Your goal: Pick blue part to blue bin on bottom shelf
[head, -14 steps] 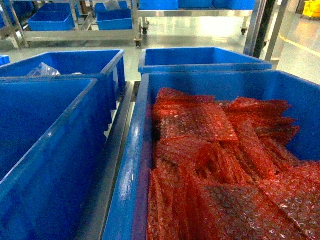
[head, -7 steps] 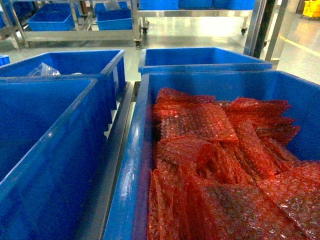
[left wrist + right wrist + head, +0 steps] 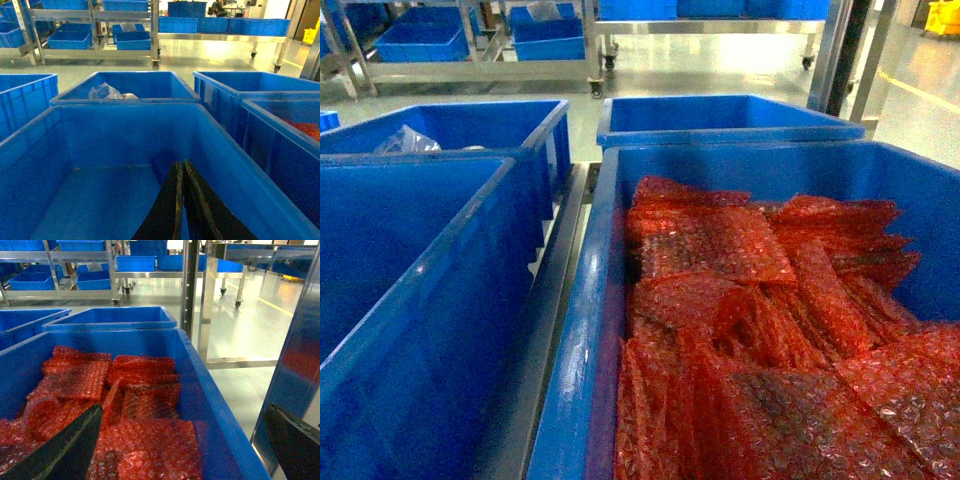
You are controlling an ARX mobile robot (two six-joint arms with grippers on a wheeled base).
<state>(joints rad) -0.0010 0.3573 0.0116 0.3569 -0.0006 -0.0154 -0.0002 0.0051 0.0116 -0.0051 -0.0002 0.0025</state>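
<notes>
Nearest to me, my left gripper (image 3: 180, 200) hangs low over the near left crate (image 3: 100, 150), its black fingers pressed together with nothing between them. My right gripper (image 3: 185, 445) sits over the near right crate (image 3: 220, 405) with its fingers spread wide apart, one above the red bubble-wrap pouches (image 3: 140, 405) and the other out past the crate's right wall. Both arms look level and forward-pointing, drawn back at the near edge of the crates, which I judge to be a waiting pose, not a reach.

The pouches are piled loosely, probably as packing stock. The blue part is nowhere visible in any view, so I cannot say where it lies.

Beyond stand two more blue crates; the left one (image 3: 130, 82) holds a crumpled clear plastic bag (image 3: 105, 91). Farther off, steel racks (image 3: 95, 30) carry more blue bins across the polished floor (image 3: 240, 325).
</notes>
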